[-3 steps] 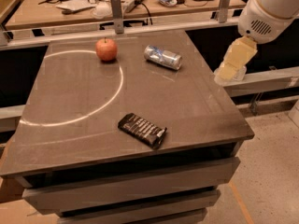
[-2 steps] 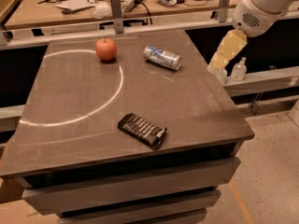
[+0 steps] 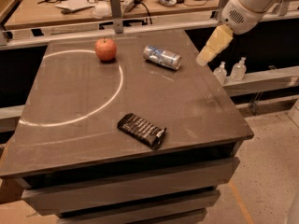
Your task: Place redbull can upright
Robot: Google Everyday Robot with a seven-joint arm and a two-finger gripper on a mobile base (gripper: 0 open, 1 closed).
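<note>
Our pincer (image 3: 204, 59) hangs in the air above the right edge of the surface (image 3: 187, 107), tilted down toward it. We cannot tell how far open it stands, and it has hold of nothing. The redbull can (image 3: 161, 57) lies on its side on the surface, close to the left of the pincer as we view it, apart from it and untouched. We cannot make out which end carries the tab. Farther left of the pincer, beyond the can, an apple (image 3: 106, 49) sits on a pale arc (image 3: 119, 84) marked on the surface. Well below and left of the pincer, toward the front, lies a black snack-bar wrapper (image 3: 141, 130). We judge that we are in the approach, with the grasp not yet made. Next we need to bring the pincer across and down over the can's body, set crosswise to its length so it closes on the narrow width. Since the can may roll when nudged, we should close squarely, then lift, turn it on end and set it down on bare surface.
</note>
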